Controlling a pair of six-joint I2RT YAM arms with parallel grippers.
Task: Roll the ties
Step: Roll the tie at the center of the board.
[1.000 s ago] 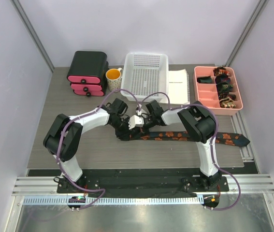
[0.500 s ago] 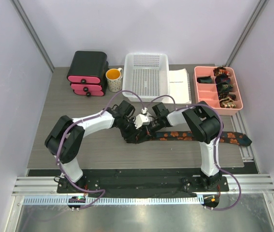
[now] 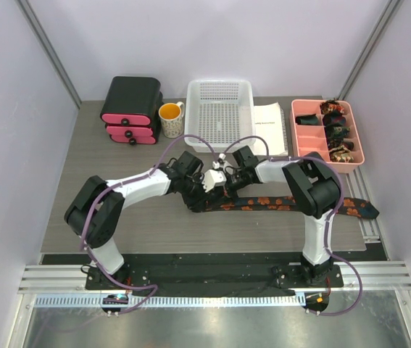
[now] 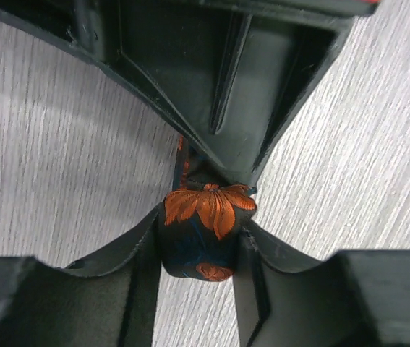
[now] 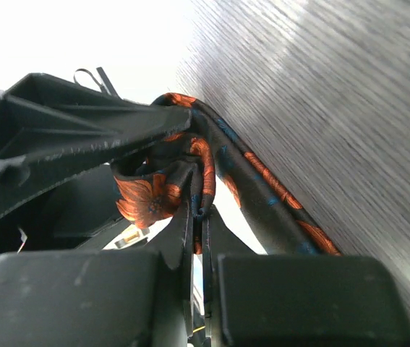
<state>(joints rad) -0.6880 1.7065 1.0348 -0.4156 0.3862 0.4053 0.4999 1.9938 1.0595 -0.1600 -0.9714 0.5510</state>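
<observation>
Pale lilac walls (image 3: 191,43) enclose a grey wood-grain bench (image 3: 118,181). Along its back stand a black-and-pink drawer box (image 3: 131,109), mug (image 3: 170,114), white basket (image 3: 219,112), paper (image 3: 268,125) and a pink tray (image 3: 308,138) holding coiled ties (image 3: 335,130). Mid-bench the left pincer (image 4: 199,246) clamps the rolled end of the tie (image 3: 263,203); the right pincer (image 5: 197,217) pinches the same fabric, and the strip trails rightward along the bench

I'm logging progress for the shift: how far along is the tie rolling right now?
Done: several coiled ties sit in the pink tray. In hand: the left gripper is shut on a small coil started at one end of the tie, and the right gripper pinches the fabric beside it. Left: most of that tie lies flat, unrolled, stretching rightward.
</observation>
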